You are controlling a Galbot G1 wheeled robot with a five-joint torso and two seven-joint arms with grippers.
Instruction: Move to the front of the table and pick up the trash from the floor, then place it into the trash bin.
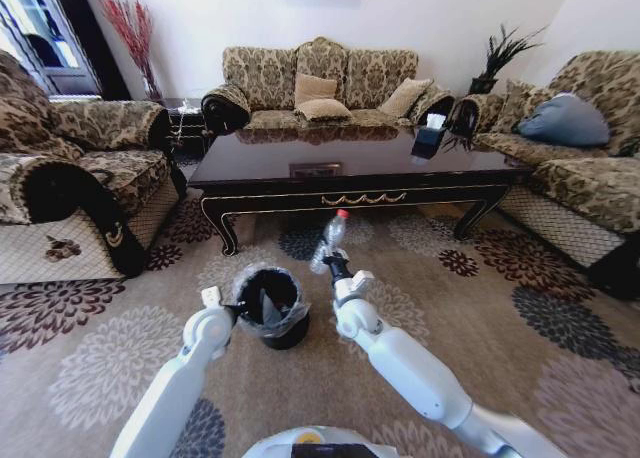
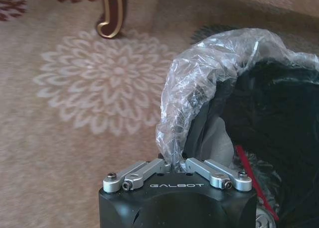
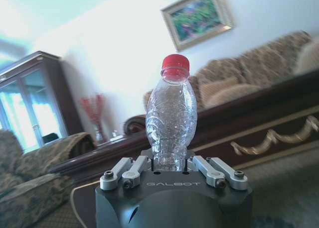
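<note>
Right gripper (image 3: 171,164) pinches a clear bottle (image 1: 331,240) w/ red cap, raised upright just right of the bin (image 1: 268,304) — probably for dropping in. Left gripper (image 2: 177,163) pinches the bin's bag (image 2: 199,78), likely steadying it — table (image 1: 350,158) behind.

Trash bin (image 1: 270,305) before table (image 1: 360,168)

Bright daylight; head view fisheye-warped; right wrist bkgd washed out, perhaps overexposed.

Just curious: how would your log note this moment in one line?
right claw: shut on bottle, raised | left claw: shut on bin liner | bin: before table
</note>
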